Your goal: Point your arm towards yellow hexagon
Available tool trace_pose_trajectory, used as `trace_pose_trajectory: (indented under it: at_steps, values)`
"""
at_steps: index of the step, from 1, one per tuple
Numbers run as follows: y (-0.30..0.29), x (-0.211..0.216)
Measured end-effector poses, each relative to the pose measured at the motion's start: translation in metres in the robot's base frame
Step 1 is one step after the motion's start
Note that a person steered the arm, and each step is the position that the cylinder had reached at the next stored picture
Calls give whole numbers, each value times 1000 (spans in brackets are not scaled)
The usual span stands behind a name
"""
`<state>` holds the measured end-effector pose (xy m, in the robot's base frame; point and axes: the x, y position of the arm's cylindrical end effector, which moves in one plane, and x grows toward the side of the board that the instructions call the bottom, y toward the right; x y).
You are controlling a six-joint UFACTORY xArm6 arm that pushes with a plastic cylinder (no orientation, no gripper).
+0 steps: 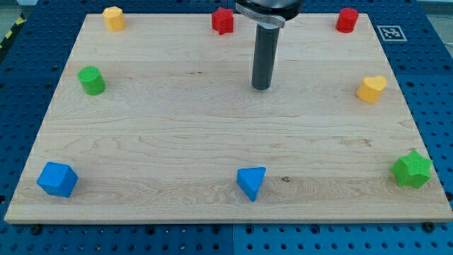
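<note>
The yellow hexagon [113, 18] sits at the board's top left corner. My tip [261, 86] rests on the wooden board [177, 134] in its upper middle, far to the right of the yellow hexagon and lower in the view. The nearest block to my tip is a red star [223, 20], up and to the left of it. Nothing touches my tip.
A green cylinder [91, 80] is at the left. A red cylinder [347, 20] is at the top right and a yellow heart [371, 88] at the right. Along the bottom are a blue cube [57, 178], a blue triangle [251, 182] and a green star [412, 169].
</note>
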<state>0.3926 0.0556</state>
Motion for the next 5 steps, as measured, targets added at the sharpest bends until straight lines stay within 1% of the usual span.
trace_pose_trajectory:
  at_steps: [3, 5]
  values:
    - [0, 2]
    - [0, 15]
